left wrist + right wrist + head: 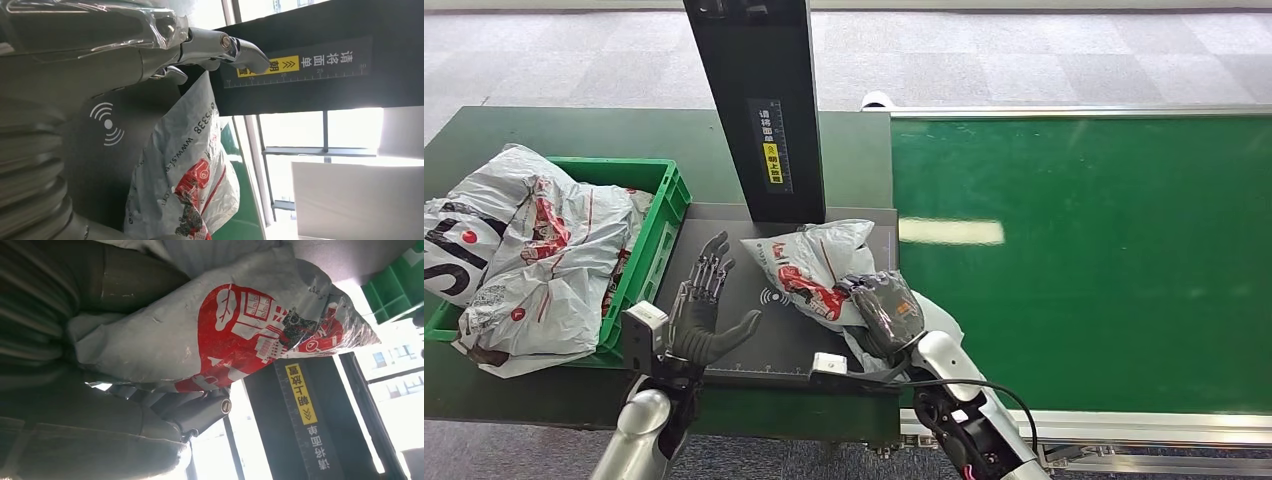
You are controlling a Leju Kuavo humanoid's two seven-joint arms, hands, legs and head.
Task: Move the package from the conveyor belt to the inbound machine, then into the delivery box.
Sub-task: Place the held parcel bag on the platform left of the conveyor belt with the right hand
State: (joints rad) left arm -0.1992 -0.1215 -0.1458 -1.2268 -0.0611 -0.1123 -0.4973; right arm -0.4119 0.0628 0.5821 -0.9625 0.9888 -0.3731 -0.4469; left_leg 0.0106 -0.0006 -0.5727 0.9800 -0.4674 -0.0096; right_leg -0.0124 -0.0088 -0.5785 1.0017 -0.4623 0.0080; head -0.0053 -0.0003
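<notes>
Head view shows you the right hand (886,312) grasping the package (816,268) on the inbound machine (754,330); at its 9 o'clock, the left hand (702,315) is released, fingers spread.

I see the package (809,272) as thin, crinkled grey plastic film with a soft sheen and red print. My right robot hand (886,310) looks like dark moulded plastic; its arm (969,400) is smooth silver metal. The conveyor belt (1084,250) is green and slightly glossy, catching a light streak. The inbound machine's plate (754,320) is matt dark grey. The crate (659,215) is rigid green plastic.
</notes>
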